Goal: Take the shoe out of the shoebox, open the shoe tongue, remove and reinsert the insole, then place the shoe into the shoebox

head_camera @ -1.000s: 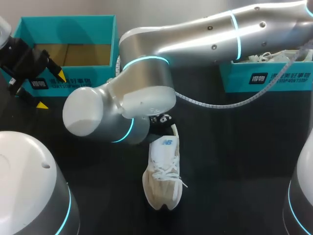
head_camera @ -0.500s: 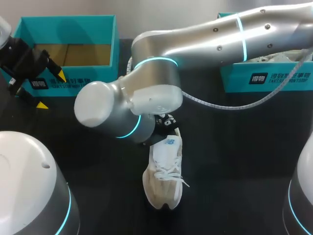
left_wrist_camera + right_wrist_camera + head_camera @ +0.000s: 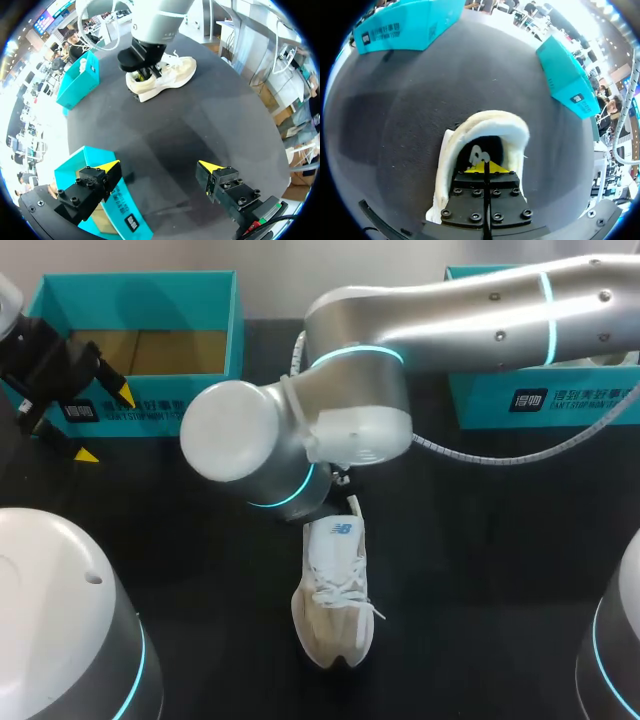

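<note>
Two teal boxes, left point(image 3: 140, 300) and right point(image 3: 540, 400), stand at the far side of the table point(image 3: 500, 570). The right arm point(image 3: 350, 410) covers the heel of the shoe point(image 3: 335, 600). It lies upright mid-table, white, laced, toe nearest me. The right gripper point(image 3: 487, 167) is clenched inside its collar. The left gripper point(image 3: 159, 166) is spread wide beside the left box.

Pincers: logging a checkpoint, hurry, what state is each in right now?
Left pincer: open, holding nothing.
Right pincer: closed, tips inside the sneaker's opening; whether it grips anything cannot be told.
</note>
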Controlling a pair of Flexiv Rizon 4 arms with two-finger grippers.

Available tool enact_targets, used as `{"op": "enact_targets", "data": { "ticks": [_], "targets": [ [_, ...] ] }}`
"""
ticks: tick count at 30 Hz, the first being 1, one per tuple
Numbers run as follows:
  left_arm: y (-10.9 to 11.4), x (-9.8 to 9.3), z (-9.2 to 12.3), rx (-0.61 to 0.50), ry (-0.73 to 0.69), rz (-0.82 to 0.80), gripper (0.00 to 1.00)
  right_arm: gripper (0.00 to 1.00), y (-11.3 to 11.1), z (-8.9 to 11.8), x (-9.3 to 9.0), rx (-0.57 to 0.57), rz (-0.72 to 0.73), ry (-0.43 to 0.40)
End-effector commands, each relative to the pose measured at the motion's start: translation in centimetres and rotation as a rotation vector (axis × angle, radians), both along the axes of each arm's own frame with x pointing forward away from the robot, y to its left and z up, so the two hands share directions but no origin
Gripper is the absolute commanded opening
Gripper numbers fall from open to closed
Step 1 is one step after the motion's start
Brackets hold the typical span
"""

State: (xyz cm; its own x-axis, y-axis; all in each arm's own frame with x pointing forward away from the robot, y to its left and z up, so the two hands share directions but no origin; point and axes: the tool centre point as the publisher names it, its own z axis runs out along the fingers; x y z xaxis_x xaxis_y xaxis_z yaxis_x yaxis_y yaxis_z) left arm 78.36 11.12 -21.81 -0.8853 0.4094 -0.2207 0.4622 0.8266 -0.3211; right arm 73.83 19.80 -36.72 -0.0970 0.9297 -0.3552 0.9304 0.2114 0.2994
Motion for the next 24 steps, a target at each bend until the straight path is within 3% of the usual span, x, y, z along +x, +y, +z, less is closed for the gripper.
{"op": "enact_targets", "data": {
  "ticks": [1,7,15,24],
  "targets": [
    [0.0,-0.1,0.1,0.004,-0.001,0.001,1.00,0.00,-1.2,1.4,-0.7,0.182,-0.448,-0.215],
    [0.0,-0.1,0.1,0.004,-0.001,0.001,1.00,0.00,-1.8,1.3,-0.5,0.165,-0.454,-0.239],
    [0.0,-0.1,0.1,0.004,-0.001,0.001,1.00,0.00,-1.4,-0.3,-1.3,0.151,-0.464,-0.183],
    [0.0,-0.1,0.1,0.004,-0.001,0.001,1.00,0.00,-2.3,-1.5,-1.5,0.042,-0.522,-0.197]
  ]
}}
